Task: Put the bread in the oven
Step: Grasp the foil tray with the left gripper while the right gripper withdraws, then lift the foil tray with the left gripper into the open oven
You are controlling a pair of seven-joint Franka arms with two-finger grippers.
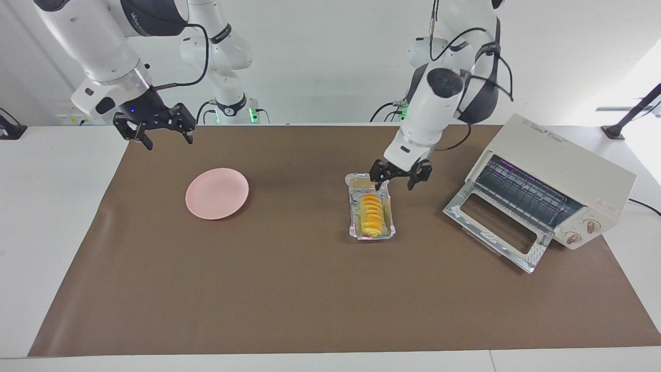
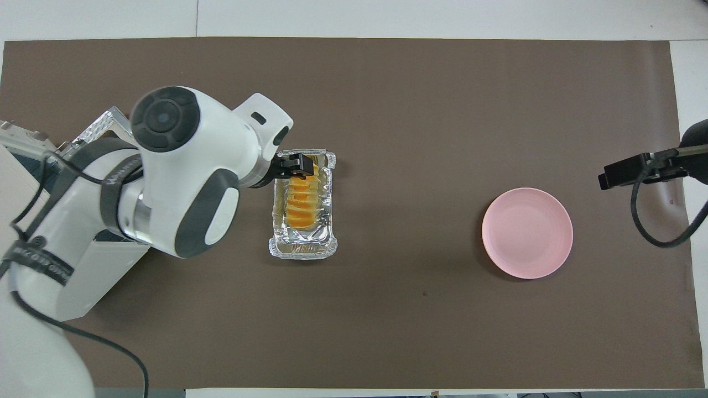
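The bread (image 1: 372,214) is a ridged yellow-orange loaf lying in a silver foil tray (image 1: 355,227) on the brown mat; it also shows in the overhead view (image 2: 303,202). My left gripper (image 1: 395,185) hangs open and empty well above the tray and the bread, apart from both; it shows in the overhead view (image 2: 302,167) too. The cream-white oven (image 1: 563,170) stands at the left arm's end of the table with its glass door (image 1: 496,222) dropped open and the wire rack showing. My right gripper (image 1: 168,138) waits open in the air over the mat's edge.
A round pink plate (image 1: 217,194) lies on the mat toward the right arm's end, also in the overhead view (image 2: 527,232). In the overhead view my left arm hides most of the oven (image 2: 14,146). The brown mat (image 1: 310,299) covers the table.
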